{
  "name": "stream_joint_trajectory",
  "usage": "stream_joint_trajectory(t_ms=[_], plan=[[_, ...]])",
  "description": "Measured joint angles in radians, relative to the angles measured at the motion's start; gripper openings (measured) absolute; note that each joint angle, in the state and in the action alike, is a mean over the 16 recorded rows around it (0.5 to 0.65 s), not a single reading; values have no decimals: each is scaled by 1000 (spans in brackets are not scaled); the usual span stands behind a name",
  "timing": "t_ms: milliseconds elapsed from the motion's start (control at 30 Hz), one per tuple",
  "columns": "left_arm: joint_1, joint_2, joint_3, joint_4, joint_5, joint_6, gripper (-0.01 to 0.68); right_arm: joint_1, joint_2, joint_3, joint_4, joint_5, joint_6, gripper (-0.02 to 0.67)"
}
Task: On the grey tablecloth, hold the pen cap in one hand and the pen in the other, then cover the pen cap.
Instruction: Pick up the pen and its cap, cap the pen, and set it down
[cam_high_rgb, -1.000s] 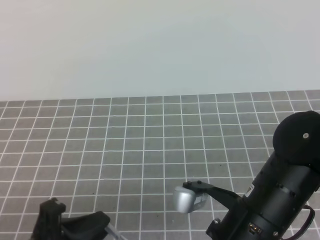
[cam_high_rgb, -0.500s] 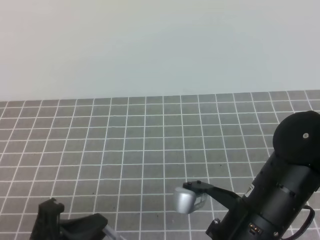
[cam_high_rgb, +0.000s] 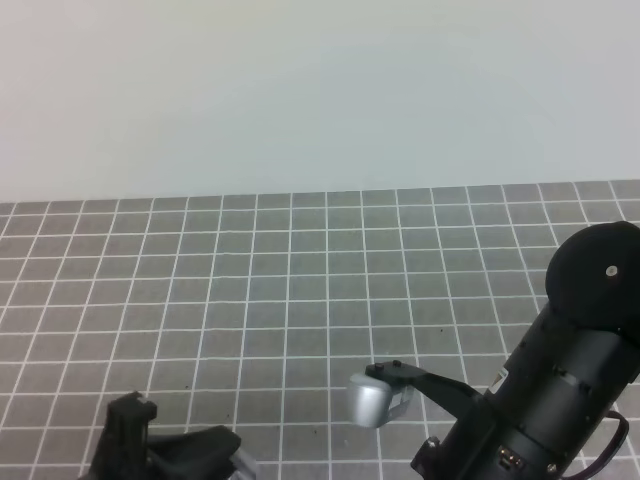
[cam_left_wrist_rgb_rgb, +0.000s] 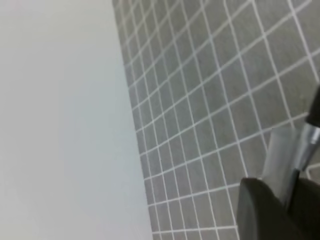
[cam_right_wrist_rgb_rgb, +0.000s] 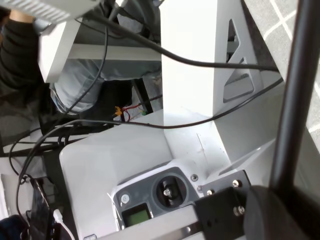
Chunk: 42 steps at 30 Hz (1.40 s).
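Note:
The grey tablecloth (cam_high_rgb: 300, 300) fills the lower half of the exterior view, and neither pen nor pen cap lies on it there. My left gripper (cam_high_rgb: 238, 465) sits at the bottom left edge. In the left wrist view my left gripper (cam_left_wrist_rgb_rgb: 292, 185) is shut on a slim rod with a silvery stretch and a black end, which I take for the pen (cam_left_wrist_rgb_rgb: 307, 140). The right arm (cam_high_rgb: 560, 400) rises at the bottom right with its jaws below the frame. The right wrist view shows one dark finger (cam_right_wrist_rgb_rgb: 280, 215) and a long black bar (cam_right_wrist_rgb_rgb: 295, 90) rising from it. The pen cap is not identifiable.
Beyond the cloth's far edge lies a plain pale surface (cam_high_rgb: 300, 100). The right wrist camera faces back at a white stand (cam_right_wrist_rgb_rgb: 190, 60), loose cables (cam_right_wrist_rgb_rgb: 100, 125) and a grey control box (cam_right_wrist_rgb_rgb: 160, 195). A silver camera housing (cam_high_rgb: 368, 400) juts out from the right arm.
My left arm has shifted a little to the right along the bottom edge of the exterior view. The right arm has stayed where it was.

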<state>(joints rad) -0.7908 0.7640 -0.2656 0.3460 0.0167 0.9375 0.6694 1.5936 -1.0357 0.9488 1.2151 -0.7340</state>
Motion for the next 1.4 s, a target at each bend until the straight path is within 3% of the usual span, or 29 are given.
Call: stream_joint_trajectory(t_ms=[900, 1400], plan=[[47, -22, 0, 35, -17, -2, 15, -2, 0, 0, -18, -6, -3, 45], [47, -118, 0, 47, 67, -22, 10, -2, 0, 0, -29, 3, 0, 32]])
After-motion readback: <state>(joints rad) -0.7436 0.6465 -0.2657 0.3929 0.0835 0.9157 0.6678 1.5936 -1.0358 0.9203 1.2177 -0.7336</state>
